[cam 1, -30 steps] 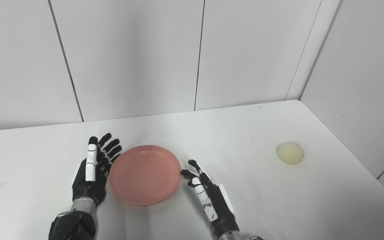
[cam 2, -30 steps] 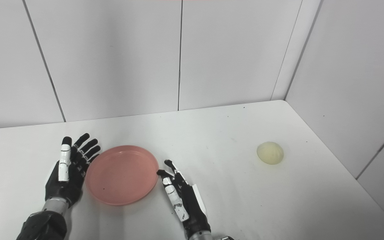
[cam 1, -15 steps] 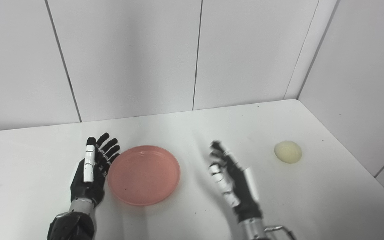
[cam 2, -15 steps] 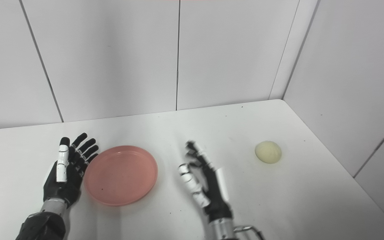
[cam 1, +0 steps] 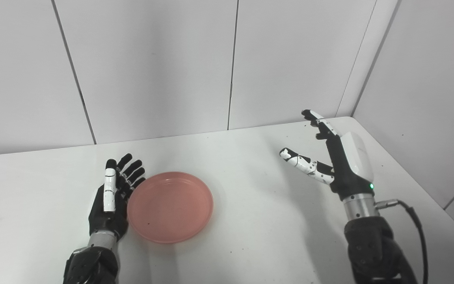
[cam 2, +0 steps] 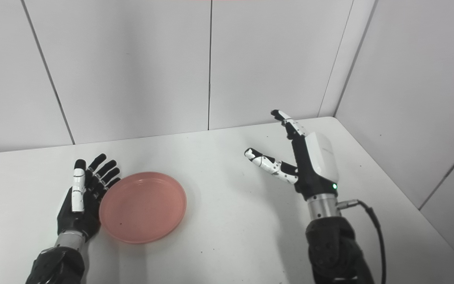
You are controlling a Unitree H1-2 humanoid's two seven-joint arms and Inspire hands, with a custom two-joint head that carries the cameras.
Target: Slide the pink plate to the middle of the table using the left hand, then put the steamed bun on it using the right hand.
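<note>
The pink plate [cam 1: 170, 206] lies flat on the white table [cam 1: 250, 221], left of the middle. My left hand [cam 1: 112, 197] is open, palm toward the plate's left rim, fingers touching or almost touching it. My right hand [cam 1: 335, 157] is open and raised above the table at the right, thumb spread to the left, fingers pointing up and away. It shows in the right eye view too [cam 2: 306, 157]. The steamed bun is hidden behind my right hand in both views.
White wall panels [cam 1: 152, 67] close the table at the back and along the right side [cam 1: 428, 98]. A black cable [cam 1: 416, 228] trails from my right wrist.
My right hand has lifted off the table beside the plate and swung right and up, now covering the bun. My left hand and the plate have stayed in place.
</note>
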